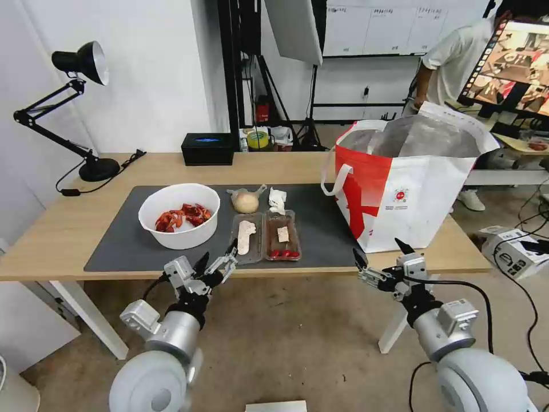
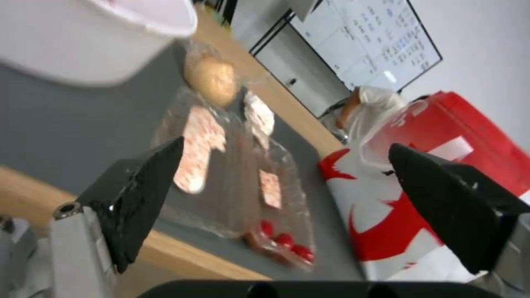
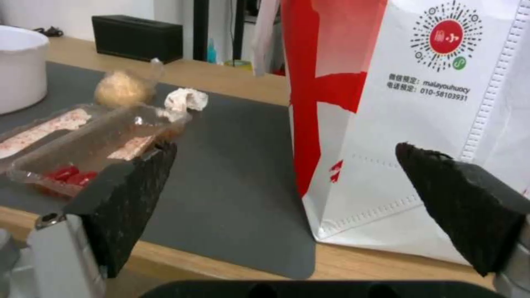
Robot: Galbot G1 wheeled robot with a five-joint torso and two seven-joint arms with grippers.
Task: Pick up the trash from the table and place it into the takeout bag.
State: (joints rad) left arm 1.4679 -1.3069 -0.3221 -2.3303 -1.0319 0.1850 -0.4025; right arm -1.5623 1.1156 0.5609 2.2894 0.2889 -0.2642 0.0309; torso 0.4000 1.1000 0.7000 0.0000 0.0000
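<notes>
On the table point(image 1: 63, 229) lies the trash. A white bowl point(image 1: 179, 215) holds red crayfish shells. A clear two-compartment tray point(image 1: 265, 236) point(image 2: 237, 182) point(image 3: 94, 145) holds scraps. Behind it lie a knotted clear bag with a beige lump point(image 1: 246, 200) point(image 2: 210, 76) point(image 3: 120, 87) and a crumpled tissue point(image 1: 278, 199) point(image 3: 186, 99). The takeout bag point(image 1: 409, 183) point(image 2: 442, 182) point(image 3: 408, 124) stands open at the right. My left gripper point(image 1: 217, 259) is open just before the table's front edge, near the tray. My right gripper point(image 1: 380, 256) is open below the bag's front.
A dark grey mat point(image 1: 126, 240) covers the table's middle. A black desk lamp point(image 1: 80, 109) stands at the back left and a black box with a blue top point(image 1: 207, 149) at the back. A person stands behind the bag.
</notes>
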